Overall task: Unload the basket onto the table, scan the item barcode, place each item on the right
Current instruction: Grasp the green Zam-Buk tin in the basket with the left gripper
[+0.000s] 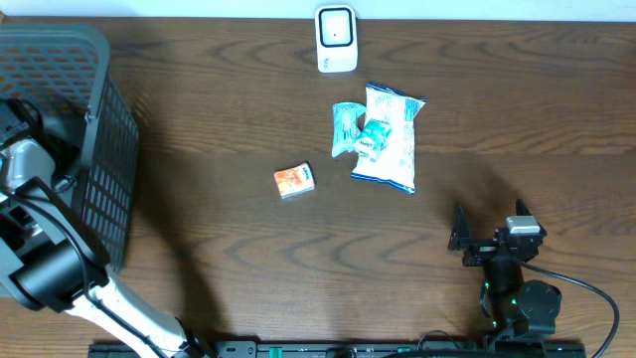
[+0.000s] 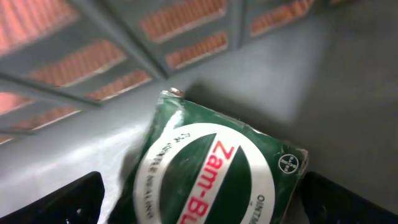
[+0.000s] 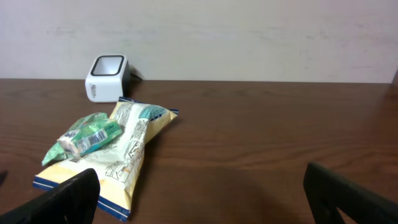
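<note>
1. The left gripper (image 2: 205,208) is down inside the basket (image 2: 124,37), jaws spread wide and gripping nothing. A finger shows at each lower corner of the wrist view, with a green box (image 2: 211,168) lying between them.
2. That placement reads as a pick set-up: the jaws straddle the box, so they need only close on its sides. Whether the fingers touch it I cannot tell.
3. The green box is likely the item to scan. It lies on the basket floor, label up, one corner towards the slatted wall ahead of the jaws. No barcode shows on this face.
4. The basket holds that box; nothing else of its contents is visible.
5. The right gripper (image 3: 202,190) is released too and empty, low over the table (image 1: 248,249). Ahead of its jaws and to their left lies a bag (image 3: 124,155) with a packet (image 3: 87,138) resting on it. Beyond them stands the scanner (image 3: 106,76), window angled upward — where a barcode would have to be shown.
6. An orange box (image 1: 294,181) lies loose on the table, farther left of the right jaws — apart from the bag.
</note>
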